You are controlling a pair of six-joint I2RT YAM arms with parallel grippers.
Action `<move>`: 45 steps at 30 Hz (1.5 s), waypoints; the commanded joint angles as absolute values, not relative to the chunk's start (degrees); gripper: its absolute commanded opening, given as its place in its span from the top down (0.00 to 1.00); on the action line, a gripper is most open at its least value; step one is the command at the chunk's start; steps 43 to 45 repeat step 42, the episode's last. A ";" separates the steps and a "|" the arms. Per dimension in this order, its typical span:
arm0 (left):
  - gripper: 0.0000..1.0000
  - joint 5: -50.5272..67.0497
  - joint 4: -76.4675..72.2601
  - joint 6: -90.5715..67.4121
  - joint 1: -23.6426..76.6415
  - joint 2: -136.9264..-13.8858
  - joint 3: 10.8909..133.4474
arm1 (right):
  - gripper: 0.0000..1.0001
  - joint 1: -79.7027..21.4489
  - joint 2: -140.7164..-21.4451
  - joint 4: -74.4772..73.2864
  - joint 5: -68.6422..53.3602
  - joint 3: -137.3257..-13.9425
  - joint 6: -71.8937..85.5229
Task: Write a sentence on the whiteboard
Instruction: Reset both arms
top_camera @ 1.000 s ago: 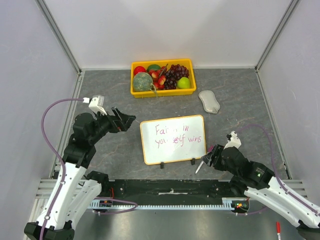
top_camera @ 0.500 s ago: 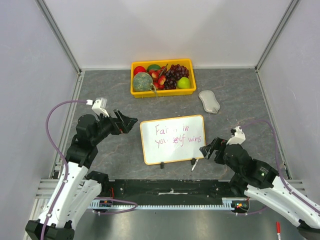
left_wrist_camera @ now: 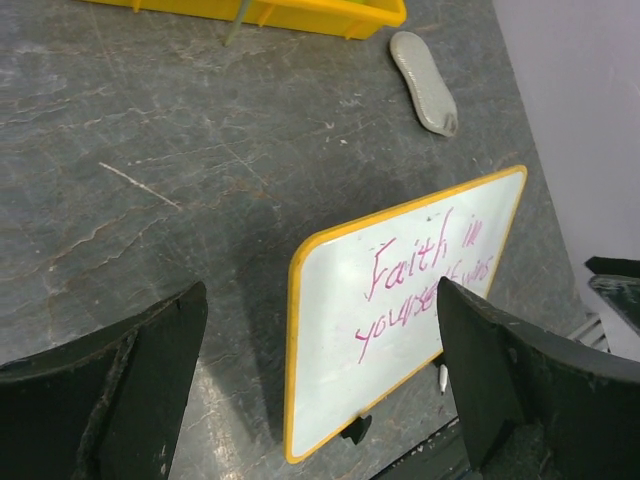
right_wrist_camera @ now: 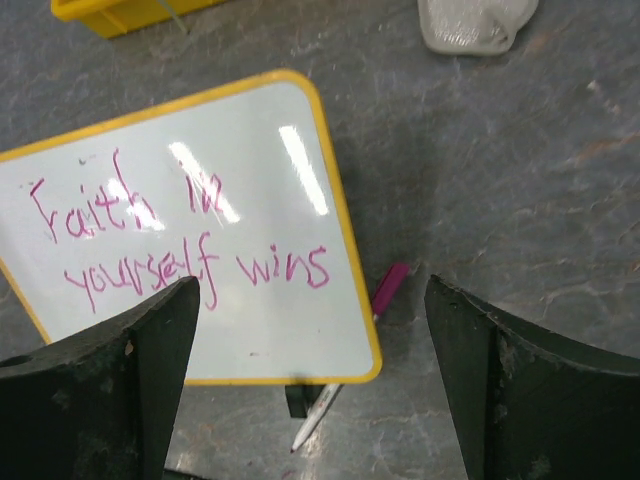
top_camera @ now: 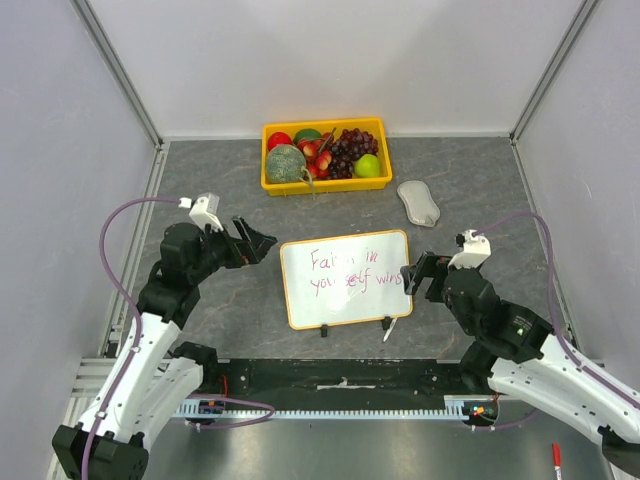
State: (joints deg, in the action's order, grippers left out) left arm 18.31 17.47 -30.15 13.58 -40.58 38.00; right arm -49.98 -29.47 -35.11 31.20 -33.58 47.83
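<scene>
The whiteboard point(top_camera: 345, 290) lies flat mid-table, white with a yellow rim. The sentence point(top_camera: 358, 272) runs across it in pink handwriting, in two lines: "Faith in yourself wins" point(right_wrist_camera: 180, 250). My right gripper point(top_camera: 415, 275) hovers open over the board's right edge, holding nothing point(right_wrist_camera: 310, 290). A marker point(right_wrist_camera: 388, 290) with a pink cap and a white body lies on the table by the board's near right corner, partly under the rim point(top_camera: 388, 330). My left gripper point(top_camera: 255, 243) hangs open just left of the board point(left_wrist_camera: 320, 300), which is also seen in the left wrist view point(left_wrist_camera: 330, 380).
A yellow fruit tray point(top_camera: 322, 187) with grapes, apples and a melon stands at the back. A grey pad point(top_camera: 418, 202) lies behind and to the right of the board. Two black clips stick out at the board's near edge. A red pen point(top_camera: 556, 455) lies outside the table at bottom right.
My right gripper opened and let go of the marker, then rose and moved back toward the board's right edge. The marker now lies on the table. My left gripper dipped slightly.
</scene>
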 commanded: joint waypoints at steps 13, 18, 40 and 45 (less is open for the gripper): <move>0.00 7.12 15.12 -28.39 13.53 -41.48 35.77 | 0.02 -49.83 -26.11 -1.96 52.98 -25.24 8.99; 0.00 5.71 11.87 -26.64 13.36 -41.40 34.37 | 0.02 -49.22 -20.23 13.76 59.50 -18.38 2.03; 0.00 4.21 1.42 -19.17 13.36 -39.99 30.24 | 0.02 -16.45 -41.04 22.23 26.27 -21.27 15.21; 0.00 3.09 0.18 -18.02 13.45 -39.99 29.27 | 0.02 -13.72 -42.18 22.68 28.11 -20.74 13.11</move>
